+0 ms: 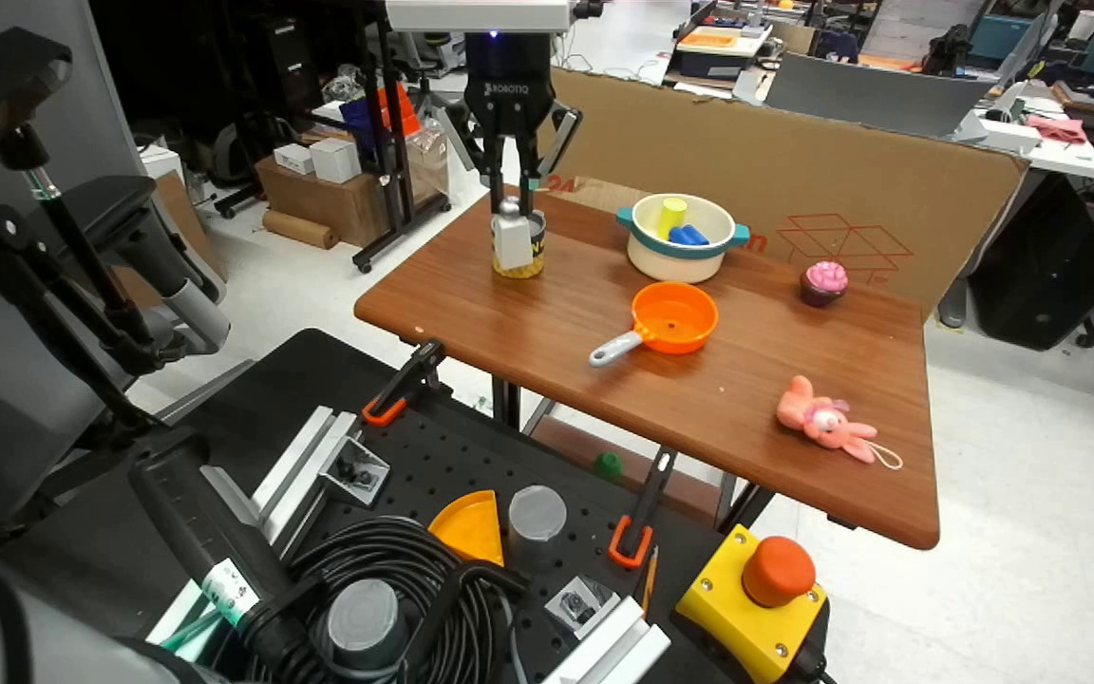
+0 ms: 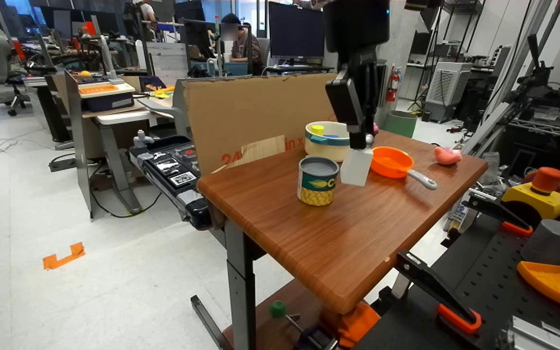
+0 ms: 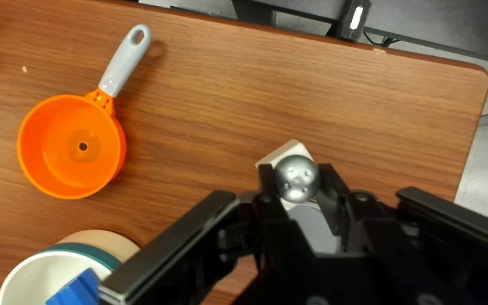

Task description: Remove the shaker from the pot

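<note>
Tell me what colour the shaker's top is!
The shaker's top is silver, clearest in the wrist view.

Both exterior views looked down across the table (image 1: 746,370) from beyond its edge; the wrist view, nearer, faced down over it (all shared the pot (image 3: 64,161)).

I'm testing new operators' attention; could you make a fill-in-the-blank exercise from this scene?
1. The gripper holds the shaker by its ____, not its base.
2. The shaker is not inside but ____ the pot.
3. The cupcake has ____ frosting.
4. Apart from its grey handle, the pan's colour is ____.
Missing words: top; outside; pink; orange.
</note>
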Robot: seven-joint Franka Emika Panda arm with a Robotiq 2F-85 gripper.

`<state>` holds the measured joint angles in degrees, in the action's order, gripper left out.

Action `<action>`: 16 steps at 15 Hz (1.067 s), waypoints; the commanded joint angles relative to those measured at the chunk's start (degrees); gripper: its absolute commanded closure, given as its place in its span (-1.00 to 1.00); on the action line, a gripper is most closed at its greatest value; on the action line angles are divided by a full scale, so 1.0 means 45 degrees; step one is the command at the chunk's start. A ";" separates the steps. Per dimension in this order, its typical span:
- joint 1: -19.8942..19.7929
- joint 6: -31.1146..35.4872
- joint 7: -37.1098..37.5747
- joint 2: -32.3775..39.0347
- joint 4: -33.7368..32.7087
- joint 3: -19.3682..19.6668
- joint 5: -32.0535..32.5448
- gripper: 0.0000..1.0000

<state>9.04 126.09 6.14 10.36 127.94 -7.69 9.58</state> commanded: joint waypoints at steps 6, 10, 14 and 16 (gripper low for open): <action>0.0004 0.0335 0.0367 -0.0187 0.0064 0.0153 -0.0015 0.86; 0.0116 0.0181 0.1312 -0.0037 -0.0092 0.0182 0.0083 0.86; 0.0191 0.0254 0.2453 0.0030 -0.0158 0.0198 0.0062 0.86; 0.0227 0.0288 0.2879 0.0036 -0.0197 0.0187 0.0043 0.86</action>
<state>9.20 126.43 15.98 10.36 127.64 -7.30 9.58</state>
